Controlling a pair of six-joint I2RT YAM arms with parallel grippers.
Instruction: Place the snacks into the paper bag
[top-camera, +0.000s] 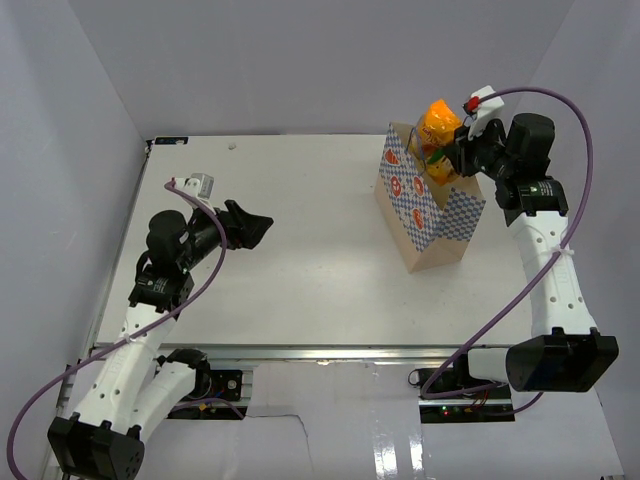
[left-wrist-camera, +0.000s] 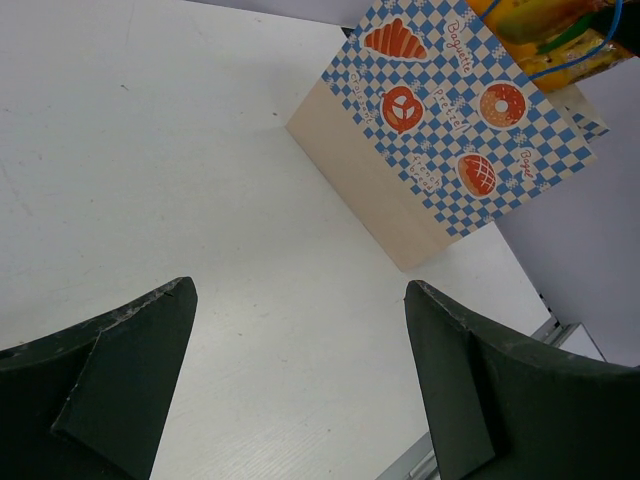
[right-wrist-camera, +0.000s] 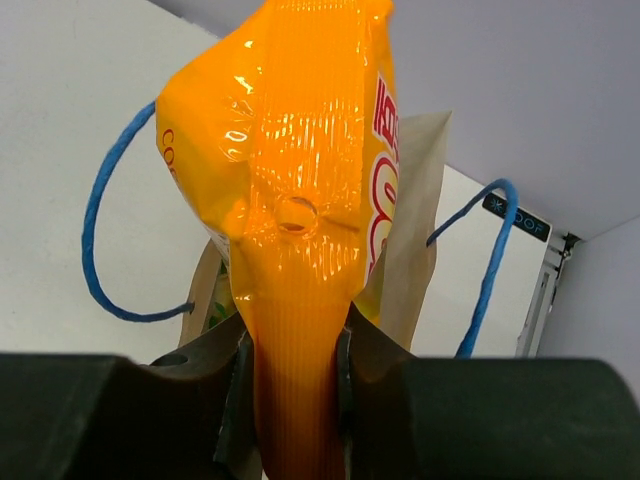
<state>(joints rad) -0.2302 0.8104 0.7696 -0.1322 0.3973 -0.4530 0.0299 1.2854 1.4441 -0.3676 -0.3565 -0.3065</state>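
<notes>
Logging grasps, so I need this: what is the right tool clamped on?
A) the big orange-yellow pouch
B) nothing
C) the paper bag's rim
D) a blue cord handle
A: the right wrist view shows the right tool pinching the orange-yellow pouch by one end, at the paper bag mouth.

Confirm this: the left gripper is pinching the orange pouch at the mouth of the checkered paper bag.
No, the right gripper is pinching the orange pouch at the mouth of the checkered paper bag; the right wrist view shows it.
</notes>
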